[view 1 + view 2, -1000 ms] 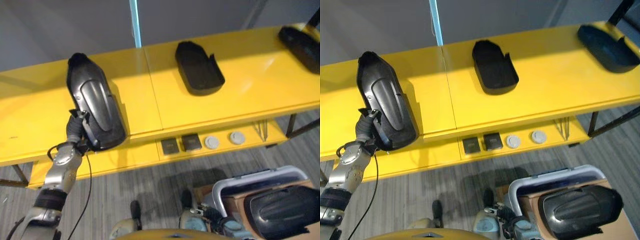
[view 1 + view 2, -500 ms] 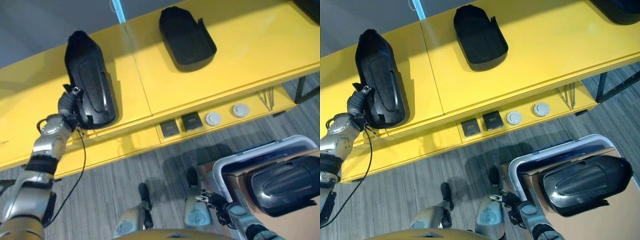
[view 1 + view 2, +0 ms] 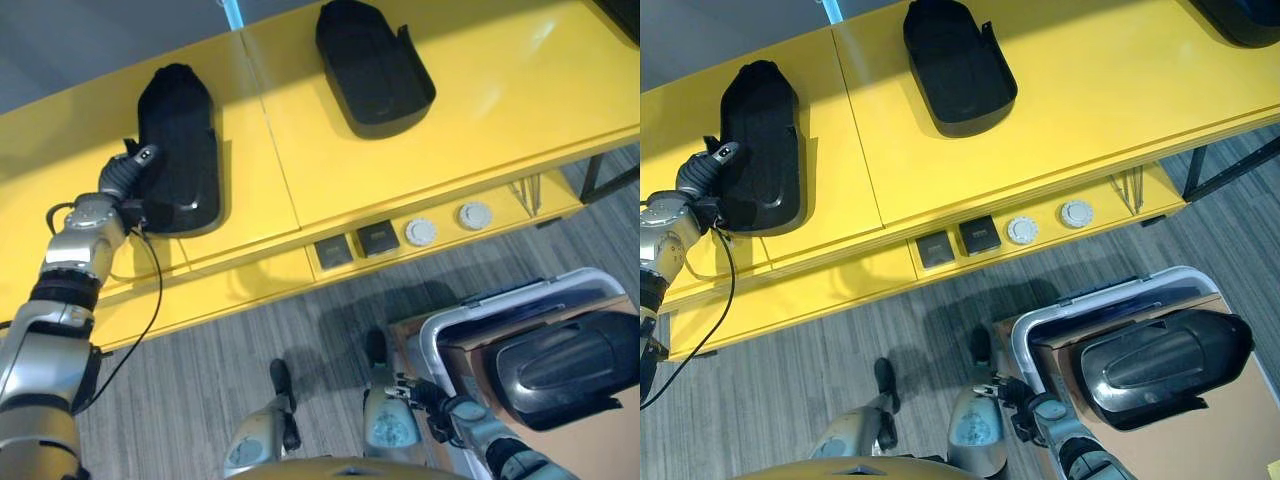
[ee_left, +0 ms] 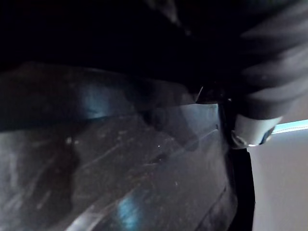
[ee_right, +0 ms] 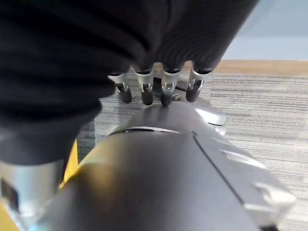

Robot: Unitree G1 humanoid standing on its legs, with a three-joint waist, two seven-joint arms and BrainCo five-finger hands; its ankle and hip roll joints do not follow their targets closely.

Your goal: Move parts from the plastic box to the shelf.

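One black part (image 3: 178,150) now lies flat on the yellow shelf (image 3: 500,110) at its left end, while a second ago it stood up on its edge and leaned over the front of the shelf in the left hand (image 3: 125,178). That hand is now at the near left side of the part; one dark finger with a silver tip points up over the part, and I cannot tell if the other fingers are around its edge or already free, because the left wrist view gives only the dark shiny surface of the part very close. So the placing of this part looks almost done, and what remains, I think, is to let go and pull the arm back. More to the right, a second black part (image 3: 373,65) lies in the middle of the shelf, well apart from the first. Under the shelf top, a lower ledge carries two small dark squares (image 3: 355,246) and two round grey caps (image 3: 447,224). At the lower right stands the plastic box (image 3: 470,330) on the grey floor, with one more black part (image 3: 565,368) inside it. The right hand (image 5: 156,89) hangs beside my leg, its fingers relaxed and straight, holding nothing.
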